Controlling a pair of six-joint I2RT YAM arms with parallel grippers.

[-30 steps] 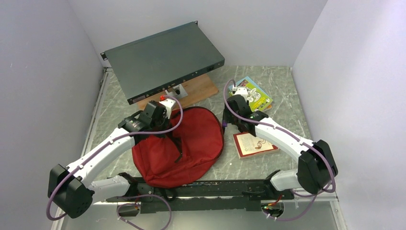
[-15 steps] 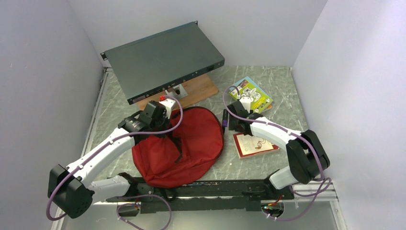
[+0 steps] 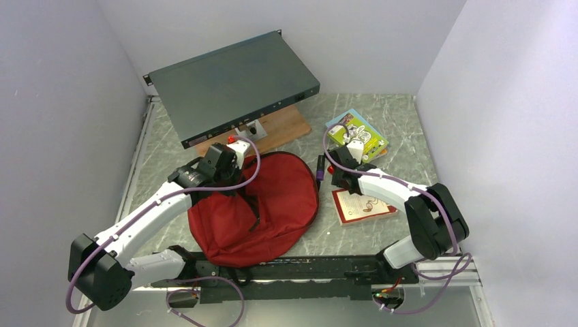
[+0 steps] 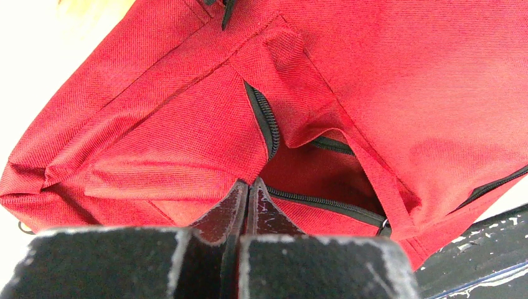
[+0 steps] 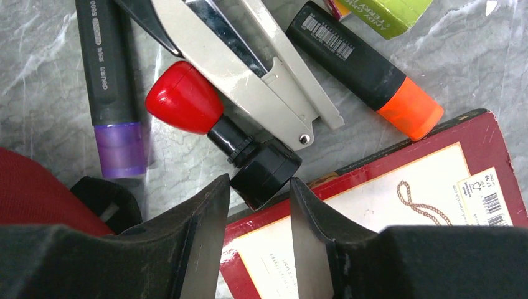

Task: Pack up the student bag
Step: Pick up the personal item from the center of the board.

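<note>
The dark red student bag (image 3: 272, 197) lies flat at the table's near middle. Its zipper opening shows dark lining in the left wrist view (image 4: 324, 168). My left gripper (image 3: 227, 158) is shut, pinching the bag's fabric edge at the opening (image 4: 249, 185). My right gripper (image 3: 339, 172) is open, low over the table right of the bag. In the right wrist view its jaws (image 5: 258, 187) stand either side of the black end of a red-knobbed tool (image 5: 187, 96), not closed on it. A red-edged book (image 5: 398, 205) lies under the jaws.
A purple-tipped marker (image 5: 112, 81), an orange-tipped marker (image 5: 361, 62) and a grey-white stapler (image 5: 249, 56) lie beside the red-knobbed tool. A green book (image 3: 358, 134) lies at the back right. The dark-grey rack unit (image 3: 232, 85) leans over a wooden board (image 3: 279, 129) behind.
My right gripper has moved right, away from the bag's edge, to the red-knobbed tool by the red book. The left arm and the bag have not moved.
</note>
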